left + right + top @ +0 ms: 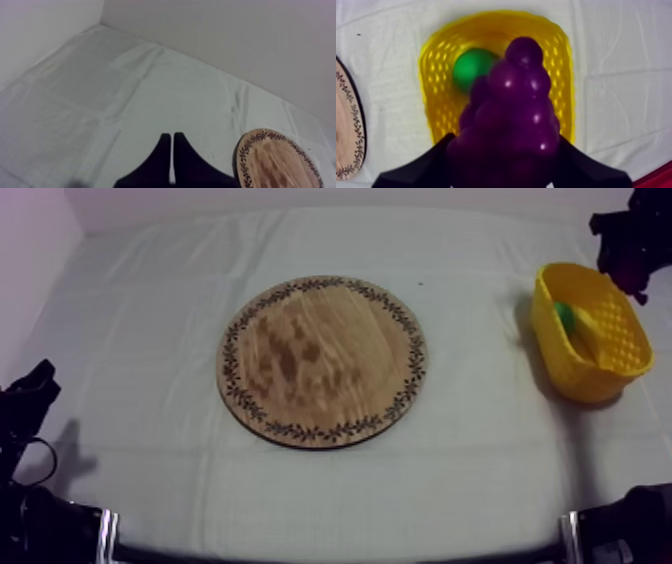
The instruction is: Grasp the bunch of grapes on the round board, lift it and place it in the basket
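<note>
Right gripper (503,152) clamped on bunch of grapes (511,110) over yellow basket (431,65), perhaps pear (467,67) inside; left gripper (172,136) together.

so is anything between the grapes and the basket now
Nothing visible blocks the way. The purple bunch of toy grapes, held in the right hand, hangs over the open yellow latticed basket. A round green thing already lies inside, with room beside it.

We see the bunch of grapes (511,105), glossy dark purple, clasped between the fingers of our right gripper (505,142) and held over the yellow basket (436,55). The basket stands upright, lattice-walled, at the right side of the worktop (140,338). The wooden board (322,360), round with a patterned rim, lies flat at mid-worktop, well apart from the basket.
</note>
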You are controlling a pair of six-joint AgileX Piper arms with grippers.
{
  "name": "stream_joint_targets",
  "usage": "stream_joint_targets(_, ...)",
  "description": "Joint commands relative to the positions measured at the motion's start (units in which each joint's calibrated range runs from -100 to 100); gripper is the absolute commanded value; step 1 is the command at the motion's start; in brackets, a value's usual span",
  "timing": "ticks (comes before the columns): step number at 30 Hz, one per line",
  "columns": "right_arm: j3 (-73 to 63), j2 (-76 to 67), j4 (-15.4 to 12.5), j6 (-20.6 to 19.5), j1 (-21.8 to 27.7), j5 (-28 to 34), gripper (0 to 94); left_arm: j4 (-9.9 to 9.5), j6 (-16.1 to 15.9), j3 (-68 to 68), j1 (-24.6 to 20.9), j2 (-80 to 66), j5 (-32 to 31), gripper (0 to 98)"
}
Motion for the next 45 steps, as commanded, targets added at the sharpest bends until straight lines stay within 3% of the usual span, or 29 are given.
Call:
stream_joint_targets(1, 0.46, 0.65, 0.11, -0.12, 0.13, -0.19, 47.6, 0.01, -0.01, -0.04, 0.02, 0.02, -0.01, 0.0)
stream_joint_targets(13, 6.74, 11.2, 1.02, -1.55, 0.89, -8.08, 52.9, 0.01, -0.01, -0.04, 0.02, 0.02, -0.01, 0.0)
stream_joint_targets(23, 6.01, 17.05, 0.82, -1.65, 0.32, -10.2, 75.2, 0.01, -0.01, -0.04, 0.02, 0.02, -0.01, 0.0)
stream_joint_targets(27, 4.71, 16.92, 0.69, -1.45, 0.8, -10.19, 78.5, 0.01, -0.01, -0.04, 0.02, 0.02, -0.01, 0.0)
stream_joint_targets(35, 7.63, 10.13, -0.21, -0.8, 1.87, -14.76, 63.7, 0.01, -0.01, -0.04, 0.02, 0.02, -0.01, 0.0)
stream_joint_targets(45, 25.54, -8.7, -0.83, -3.05, 2.44, -32.53, 39.6, 0.01, -0.01, -0.04, 0.02, 0.02, -0.01, 0.0)
